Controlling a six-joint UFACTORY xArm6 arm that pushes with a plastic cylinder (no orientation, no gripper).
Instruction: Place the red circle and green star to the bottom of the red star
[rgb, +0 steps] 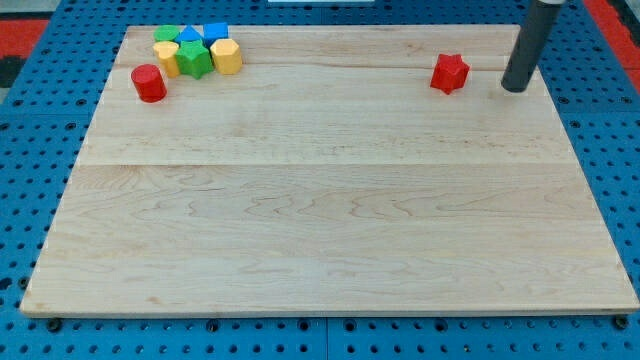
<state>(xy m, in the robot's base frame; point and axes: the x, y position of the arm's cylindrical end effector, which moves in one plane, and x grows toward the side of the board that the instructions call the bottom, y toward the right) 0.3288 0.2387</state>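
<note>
**Red star alone at upper right; red circle and green star far off at upper left**

The small red star-shaped block (450, 73) sits near the view's top right on the pale wooden surface (330, 220), w/ bare wood all around it. My tip (515, 88), the lower end of the dark rod, stands just to the view's right of it, near but apart, not touching any block. No gripper on this rig, so nothing is held; the rod only rests its end at the surface.

The red cylinder-shaped circle block (149, 83) is well apart from the red star, over at the view's upper left. It stands alone at the lower left edge of a tight cluster. The green star-shaped block (197, 60) is inside that cluster, packed btw. a yellow block (167, 58) on its left and a second yellow rounded block (227, 56) on its right. Behind it, toward the view's top, are a green block (167, 34) and two blue blocks (190, 36) (216, 32); exact shapes of these are hard to tell. So the green star is hemmed in on three sides, open only toward the view's bottom.

The surface is a light plank board, lying on a blue perforated base (40, 120). A red strip (610, 20) shows at the view's top right corner.
</note>
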